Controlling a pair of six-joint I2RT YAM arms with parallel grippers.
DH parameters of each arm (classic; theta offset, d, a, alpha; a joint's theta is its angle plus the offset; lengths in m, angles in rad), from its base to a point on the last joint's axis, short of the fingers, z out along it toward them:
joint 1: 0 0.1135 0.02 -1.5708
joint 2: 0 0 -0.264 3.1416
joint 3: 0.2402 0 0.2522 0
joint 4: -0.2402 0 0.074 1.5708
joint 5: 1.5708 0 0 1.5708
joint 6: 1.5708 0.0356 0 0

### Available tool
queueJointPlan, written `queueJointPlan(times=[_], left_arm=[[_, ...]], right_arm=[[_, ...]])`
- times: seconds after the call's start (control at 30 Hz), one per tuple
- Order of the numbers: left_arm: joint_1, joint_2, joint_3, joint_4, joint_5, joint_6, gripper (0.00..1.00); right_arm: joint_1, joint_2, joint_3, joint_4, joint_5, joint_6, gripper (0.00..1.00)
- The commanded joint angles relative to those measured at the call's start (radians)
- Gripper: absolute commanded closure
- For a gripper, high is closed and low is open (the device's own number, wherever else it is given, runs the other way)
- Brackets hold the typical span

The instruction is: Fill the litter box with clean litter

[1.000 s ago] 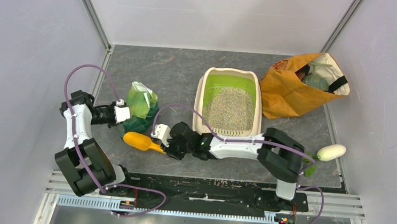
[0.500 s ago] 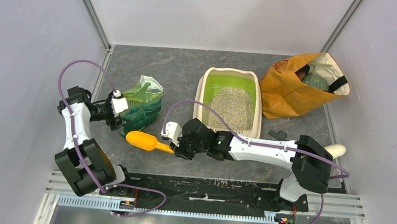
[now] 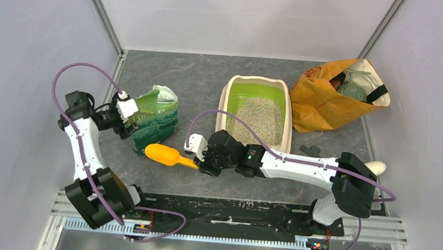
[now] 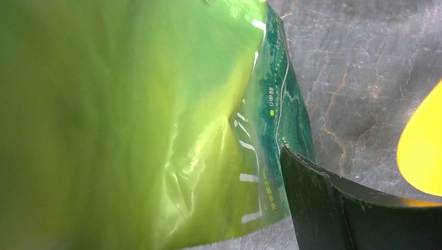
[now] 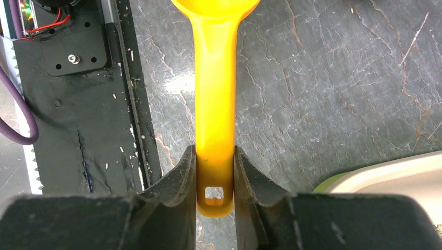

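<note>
Pinching the yellow scoop [image 5: 215, 78] by its handle, the right end effector [image 5: 215, 156] sits at seven o'clock of the litter box [image 3: 222, 110], which holds litter [image 3: 258, 119]. The left end effector [image 3: 129, 125] stands spread against the green bag [image 3: 157, 120] at nine o'clock.

Glossy film bag [image 4: 130, 130], smooth plastic scoop [image 5: 215, 104] and litter box [image 3: 257, 79], perhaps matt stone-look tabletop [image 5: 339, 104]

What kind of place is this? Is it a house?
Probably a robot test booth, not a home: plain white walls close around a grey table, the left arm and right arm are bolted at its edge, and a litter box is set out.
</note>
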Motion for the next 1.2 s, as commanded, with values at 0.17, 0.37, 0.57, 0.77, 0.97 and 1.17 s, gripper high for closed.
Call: queueJointPlan(times=[0.17,0.37,0.57,0.77,0.97,1.17], left_arm=[[0.026,-0.157,0.044,0.087,0.076,-0.186,0.10],[0.026,-0.203,0.064,0.252,0.088,-0.414,0.10],[0.025,-0.288,0.127,0.617,0.089,-0.878,0.09],[-0.022,-0.244,0.302,0.725,0.079,-1.193,0.09],[-0.314,-0.114,0.576,0.382,-0.067,-1.132,0.09],[-0.599,0.100,0.763,0.197,-0.110,-1.305,0.09]], right_arm=[[0.000,-0.060,-0.006,0.024,-0.004,-0.031,1.00],[-0.008,-0.090,0.002,-0.011,0.009,-0.037,1.00],[-0.034,-0.212,0.004,-0.085,0.048,-0.071,1.00],[-0.083,-0.353,0.028,-0.148,0.062,-0.152,1.00],[-0.166,-0.445,0.034,-0.193,0.125,-0.248,1.00],[-0.272,-0.506,0.006,-0.172,0.198,-0.392,1.00]])
